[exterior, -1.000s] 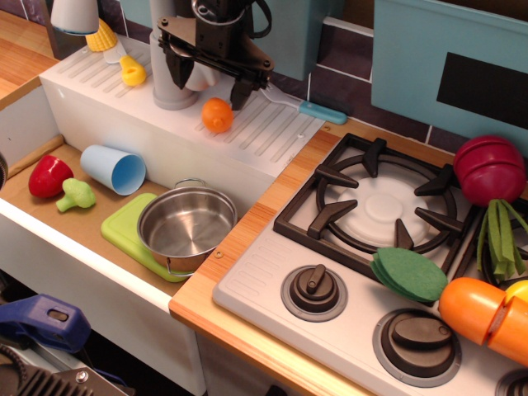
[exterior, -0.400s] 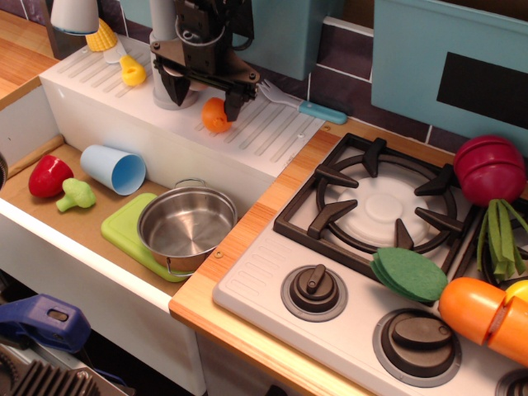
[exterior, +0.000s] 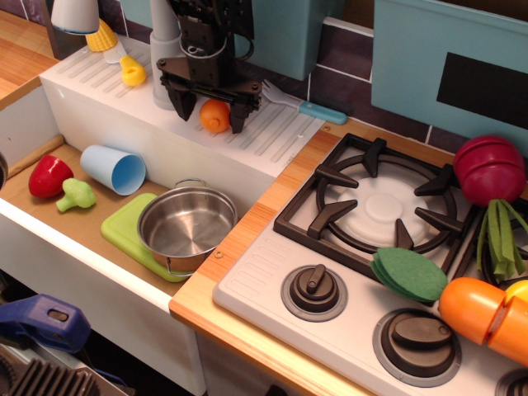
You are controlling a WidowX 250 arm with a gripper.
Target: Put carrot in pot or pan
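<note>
The carrot [exterior: 214, 115], a small stubby orange toy, lies on the white ribbed drainboard [exterior: 272, 132] behind the sink. My gripper [exterior: 214, 120] is low over it, jaws open, with one dark finger [exterior: 188, 109] on the carrot's left and the other on its right. The fingers stand close to the carrot, and I cannot tell whether they touch it. The pot [exterior: 186, 227], a shiny steel saucepan, stands empty in the sink on a green board [exterior: 122, 232], below and in front of the carrot.
A light blue cup [exterior: 115, 169] lies on its side in the sink, next to a red pepper [exterior: 49, 176] and a broccoli [exterior: 76, 194]. A yellow toy [exterior: 132, 71], a corn cob [exterior: 102, 37] and a blue-handled fork [exterior: 309, 108] lie on the drainboard. The stove [exterior: 371, 206] is on the right.
My gripper has come down and shifted so that its open fingers now straddle the carrot. The carrot and the pot have not moved.
</note>
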